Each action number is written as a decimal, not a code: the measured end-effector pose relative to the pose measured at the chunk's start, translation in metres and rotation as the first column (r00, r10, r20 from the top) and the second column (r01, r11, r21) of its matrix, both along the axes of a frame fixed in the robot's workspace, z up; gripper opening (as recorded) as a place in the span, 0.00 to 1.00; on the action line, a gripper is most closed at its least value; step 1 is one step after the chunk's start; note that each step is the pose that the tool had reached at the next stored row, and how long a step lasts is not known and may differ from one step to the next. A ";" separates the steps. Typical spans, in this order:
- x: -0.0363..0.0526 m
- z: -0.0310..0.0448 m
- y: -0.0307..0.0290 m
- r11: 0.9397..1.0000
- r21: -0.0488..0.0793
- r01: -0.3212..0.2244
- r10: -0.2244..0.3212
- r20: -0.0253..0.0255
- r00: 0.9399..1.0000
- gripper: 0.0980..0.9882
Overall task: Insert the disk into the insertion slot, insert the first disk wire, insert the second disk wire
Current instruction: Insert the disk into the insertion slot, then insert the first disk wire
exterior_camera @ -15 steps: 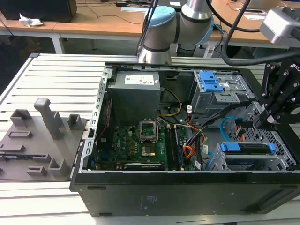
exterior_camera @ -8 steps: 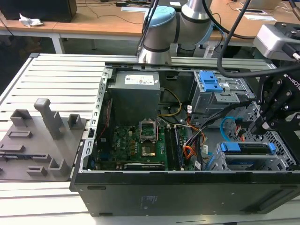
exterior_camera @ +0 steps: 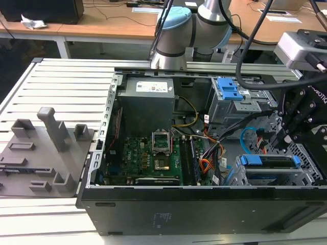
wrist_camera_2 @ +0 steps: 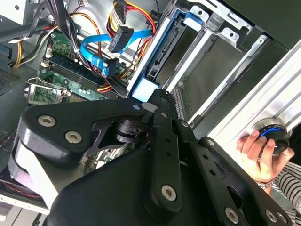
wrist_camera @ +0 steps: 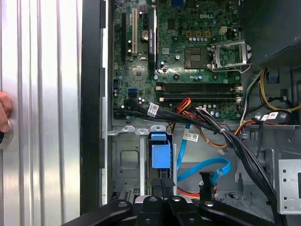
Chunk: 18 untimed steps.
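Hand [wrist_camera: 162, 184] is pinched narrow, tips together above the blue bracket of the one disk [wrist_camera: 160, 155], which sits in the insertion slot [exterior_camera: 310, 166]. One open PC case [exterior_camera: 204, 209] on a slatted metal surface [exterior_camera: 61, 76] (wooden desks [exterior_camera: 117, 23] behind).

blocked: black cable bundle [wrist_camera: 244, 155], blue cable [wrist_camera: 207, 167] near disk [wrist_camera: 160, 155] | free: insertion slot [wrist_camera: 124, 160] bay beside disk

The disk [exterior_camera: 268, 162] sits in the slot [exterior_camera: 310, 171], to the exterior view's right of the motherboard [exterior_camera: 148, 158], inside the case [exterior_camera: 204, 209].
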State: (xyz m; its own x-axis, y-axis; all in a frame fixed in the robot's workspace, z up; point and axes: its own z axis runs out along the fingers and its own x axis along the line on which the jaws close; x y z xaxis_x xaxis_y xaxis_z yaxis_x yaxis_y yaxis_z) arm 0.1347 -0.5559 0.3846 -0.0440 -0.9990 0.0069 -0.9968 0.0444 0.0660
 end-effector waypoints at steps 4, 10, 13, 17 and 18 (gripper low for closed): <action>0.0000 -0.0016 0.0000 1.000 0.000 0.000 0.000 0.000 1.000 0.01; 0.0000 -0.0077 0.0000 1.000 0.000 0.000 0.000 0.000 1.000 0.01; 0.0000 -0.0080 0.0000 1.000 0.000 0.000 0.000 0.000 1.000 0.01; 0.0000 -0.0082 0.0000 1.000 0.000 0.000 0.000 0.000 1.000 0.01; 0.0000 -0.0082 0.0000 1.000 0.000 0.000 0.000 0.000 1.000 0.01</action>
State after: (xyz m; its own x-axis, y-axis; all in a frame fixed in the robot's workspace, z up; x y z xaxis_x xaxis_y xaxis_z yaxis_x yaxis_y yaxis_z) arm 0.1348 -0.5559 0.3764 -0.0439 -0.9990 0.0071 -0.9968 0.0443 0.0660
